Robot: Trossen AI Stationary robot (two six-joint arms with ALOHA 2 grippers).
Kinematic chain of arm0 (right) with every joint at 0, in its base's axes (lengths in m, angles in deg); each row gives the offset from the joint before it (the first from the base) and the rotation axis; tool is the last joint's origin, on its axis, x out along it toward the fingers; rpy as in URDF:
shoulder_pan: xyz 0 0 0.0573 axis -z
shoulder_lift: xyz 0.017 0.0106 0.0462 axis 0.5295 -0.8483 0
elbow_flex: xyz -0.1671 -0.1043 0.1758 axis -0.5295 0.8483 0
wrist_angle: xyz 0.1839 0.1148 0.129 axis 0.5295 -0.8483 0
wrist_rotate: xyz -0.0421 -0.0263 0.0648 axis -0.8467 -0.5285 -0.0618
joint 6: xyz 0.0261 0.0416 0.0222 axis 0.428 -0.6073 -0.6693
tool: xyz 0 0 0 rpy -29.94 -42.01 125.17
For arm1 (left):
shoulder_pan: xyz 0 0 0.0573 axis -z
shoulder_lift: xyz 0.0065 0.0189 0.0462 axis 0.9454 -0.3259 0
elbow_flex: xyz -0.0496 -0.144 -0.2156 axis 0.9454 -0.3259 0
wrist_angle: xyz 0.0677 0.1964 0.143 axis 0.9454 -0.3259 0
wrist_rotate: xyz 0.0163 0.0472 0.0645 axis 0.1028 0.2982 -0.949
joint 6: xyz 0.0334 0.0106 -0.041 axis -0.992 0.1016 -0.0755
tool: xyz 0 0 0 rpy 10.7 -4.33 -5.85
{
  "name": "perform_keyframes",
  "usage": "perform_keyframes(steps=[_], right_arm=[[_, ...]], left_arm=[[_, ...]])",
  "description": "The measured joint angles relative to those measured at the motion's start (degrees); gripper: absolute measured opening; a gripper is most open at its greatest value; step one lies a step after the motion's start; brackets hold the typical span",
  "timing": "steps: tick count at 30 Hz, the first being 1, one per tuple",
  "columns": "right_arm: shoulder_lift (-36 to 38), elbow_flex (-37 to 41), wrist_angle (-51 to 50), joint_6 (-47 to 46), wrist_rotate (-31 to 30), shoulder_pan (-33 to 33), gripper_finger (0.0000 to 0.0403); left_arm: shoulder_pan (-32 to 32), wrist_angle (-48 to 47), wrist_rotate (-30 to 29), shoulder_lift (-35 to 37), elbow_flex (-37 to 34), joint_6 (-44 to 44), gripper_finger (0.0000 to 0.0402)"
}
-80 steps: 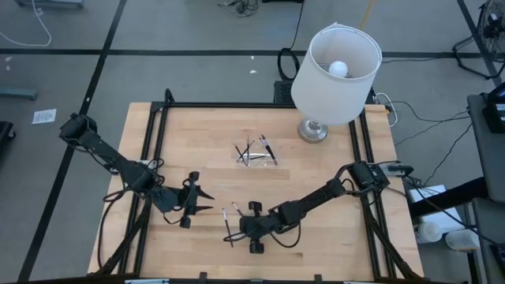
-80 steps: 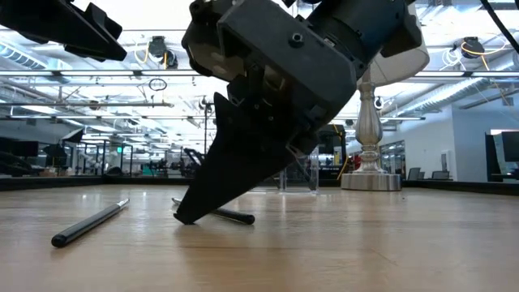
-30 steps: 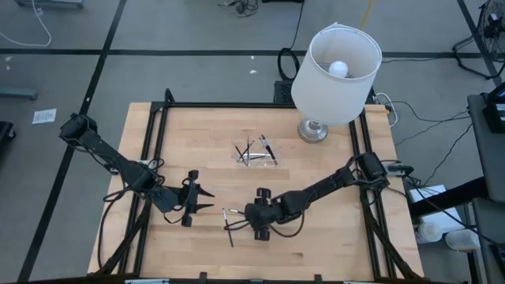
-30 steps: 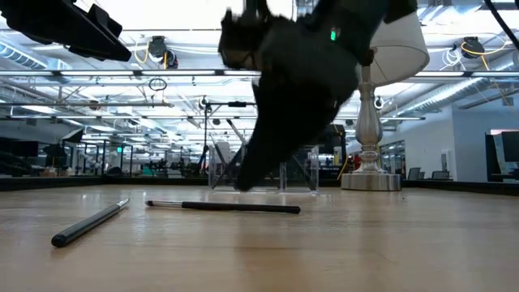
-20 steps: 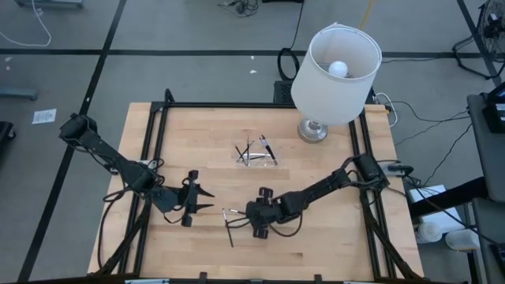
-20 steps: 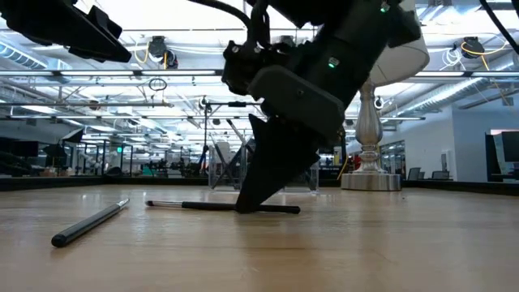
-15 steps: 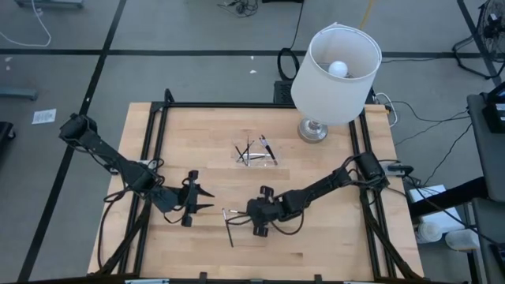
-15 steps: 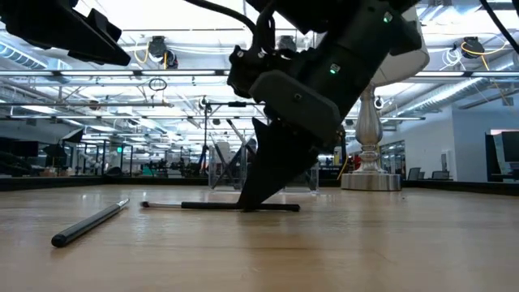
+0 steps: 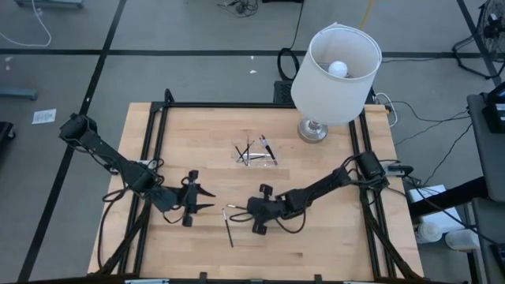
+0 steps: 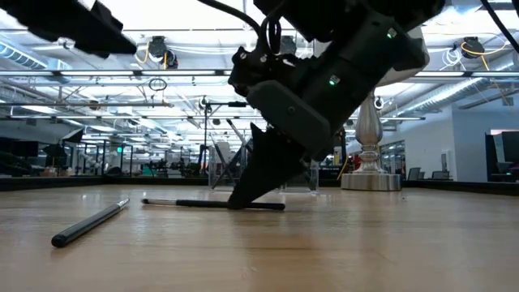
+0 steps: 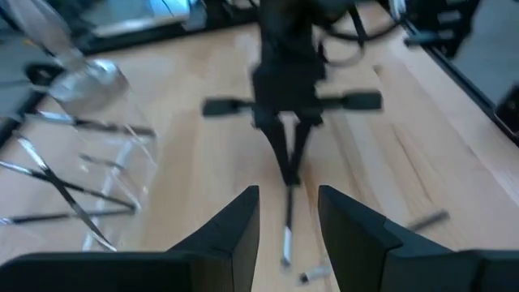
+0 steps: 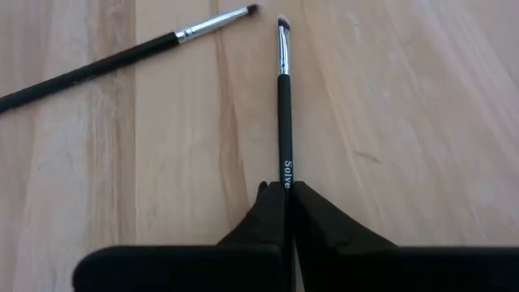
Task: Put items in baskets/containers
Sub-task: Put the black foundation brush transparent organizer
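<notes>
The right gripper (image 12: pixel 285 212) sat low on the table at lower centre of the high view, fingers pinched on a brush (image 12: pixel 283 97) whose handle end they hid; a second brush (image 12: pixel 122 55) lay apart. The left gripper (image 11: pixel 288 223) hovered at lower left, fingers parted, holding nothing; the clear tray (image 9: pixel 256 151), barely discernible, held crossed brushes at centre.

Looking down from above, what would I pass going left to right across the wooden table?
Left arm's black jaws, open → loose thin dark brush → right arm's black jaws, pinching another thin brush → silver lamp base.
</notes>
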Motion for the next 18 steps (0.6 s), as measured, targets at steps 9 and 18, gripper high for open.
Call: perform_keyframes(steps=[9,18], right_arm=[[6.9,1.9,0.8,4.9,-9.9,-3.6,0.0001],[19.7,18.2,35.7,20.4,-20.0,-10.6,0.0001]], left_arm=[[0.2,7.1,-2.8,0.0,0.0,-6.7,0.0136],[1.7,23.9,4.2,0.0,-1.0,-17.9,0.0136]])
